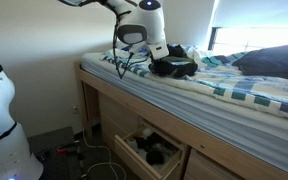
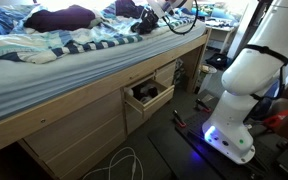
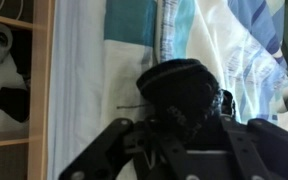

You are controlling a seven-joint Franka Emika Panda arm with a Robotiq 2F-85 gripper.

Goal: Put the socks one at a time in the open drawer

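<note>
A pile of black socks (image 1: 176, 66) lies on the striped bedding near the bed's edge, and in the wrist view it shows as a rounded black bundle (image 3: 179, 88). My gripper (image 3: 184, 118) reaches down onto that bundle, its dark fingers pressed in on both sides of a sock; the tips are buried in the fabric. In both exterior views the gripper (image 1: 156, 55) (image 2: 150, 20) sits right on the pile. Below the bed, the pale wooden drawer (image 1: 134, 158) (image 2: 136, 104) stands pulled open with dark socks (image 1: 154, 151) inside. The bed's side rail runs down the left of the wrist view.
A large dark navy pillow (image 1: 274, 62) (image 2: 59, 18) rests on the blue-and-white bedding (image 1: 234, 90) beyond the socks. The robot's white base (image 2: 235, 141) stands on a dark platform beside the bed. Cables (image 2: 119, 165) trail across the floor near the drawer.
</note>
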